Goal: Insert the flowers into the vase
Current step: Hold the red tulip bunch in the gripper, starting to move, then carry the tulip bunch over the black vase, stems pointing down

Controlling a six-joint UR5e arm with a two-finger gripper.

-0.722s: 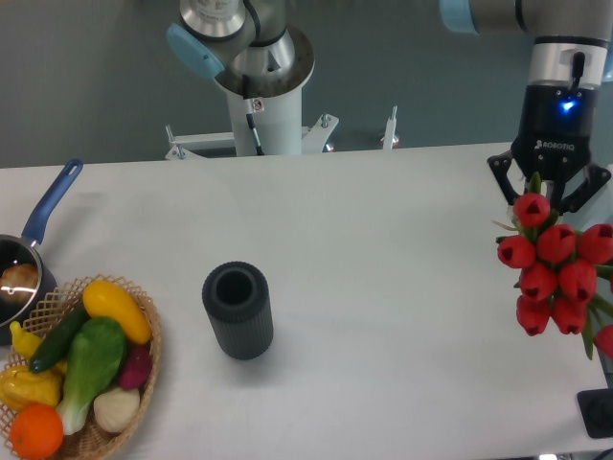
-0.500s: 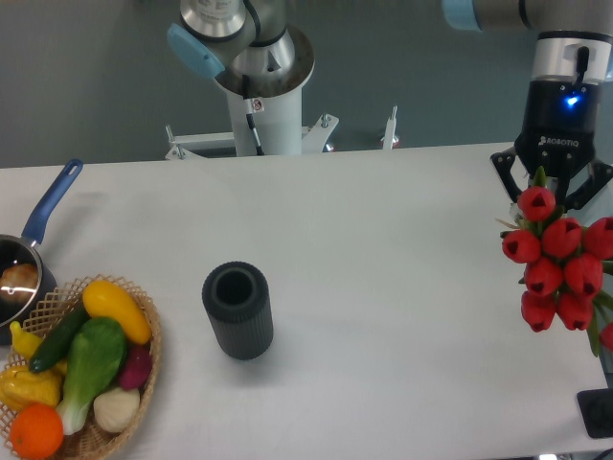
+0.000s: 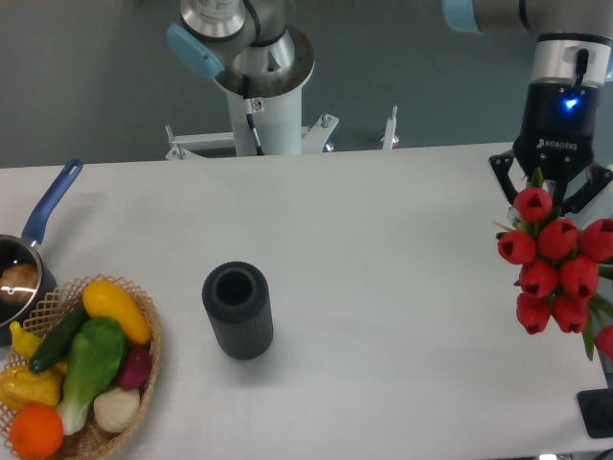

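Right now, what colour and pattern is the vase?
Dark grey, nearly black, with vertical ribs; the vase shows in the fixed camera.

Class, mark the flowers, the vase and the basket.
flowers (image 3: pixel 557 268), fixed camera, a red bud mid-bunch
vase (image 3: pixel 239 316), fixed camera, its ribbed side
basket (image 3: pixel 150 335), fixed camera, its woven right rim

The arm's white cylindrical base column (image 3: pixel 262 120) carried a silver metal joint with a light blue plastic cap (image 3: pixel 194 50) and a thin black cable running down it. The black two-finger gripper (image 3: pixel 550 192) bore white lettering, a lit blue lamp, and a silver-and-white wrist ring above.
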